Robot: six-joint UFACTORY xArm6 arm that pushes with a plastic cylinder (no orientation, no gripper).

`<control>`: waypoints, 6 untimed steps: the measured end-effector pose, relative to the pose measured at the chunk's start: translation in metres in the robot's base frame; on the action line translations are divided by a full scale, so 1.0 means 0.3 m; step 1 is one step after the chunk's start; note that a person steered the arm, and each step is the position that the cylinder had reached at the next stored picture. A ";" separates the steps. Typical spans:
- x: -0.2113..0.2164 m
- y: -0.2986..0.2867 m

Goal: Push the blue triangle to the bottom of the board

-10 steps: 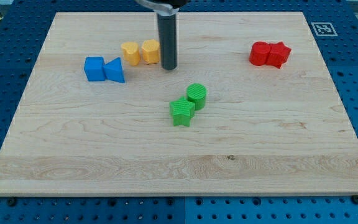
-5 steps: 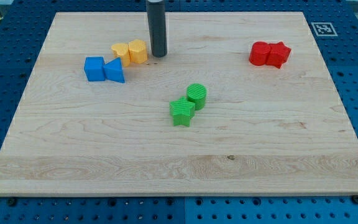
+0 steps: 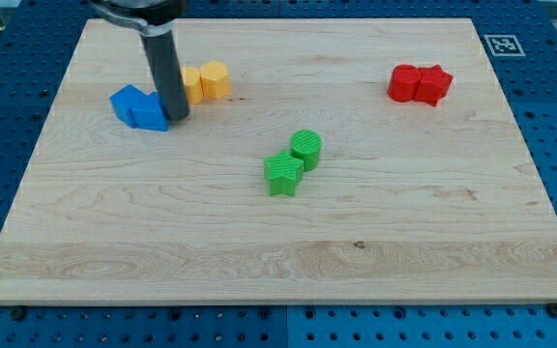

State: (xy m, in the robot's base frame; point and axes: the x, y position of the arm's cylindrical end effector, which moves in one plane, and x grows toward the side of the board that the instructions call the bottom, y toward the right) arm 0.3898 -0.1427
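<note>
The blue triangle [image 3: 151, 114] lies at the board's upper left, pressed against a blue cube [image 3: 126, 101] on its left. My tip [image 3: 177, 118] touches the triangle's right side, with the rod rising up and to the left. Two yellow blocks [image 3: 206, 80] sit just right of the rod, above the tip.
A green cylinder [image 3: 307, 147] and a green star-like block [image 3: 283, 175] sit together at the board's middle. Two red blocks [image 3: 420, 84] sit at the upper right. The wooden board [image 3: 278, 261] lies on a blue perforated table.
My tip moved left and down from beside the yellow blocks to the blue triangle's right side. The two blue blocks shifted left and turned. The yellow pair was nudged left earlier.
</note>
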 end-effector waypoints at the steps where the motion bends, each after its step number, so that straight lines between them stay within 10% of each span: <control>1: 0.050 -0.005; 6: 0.322 0.006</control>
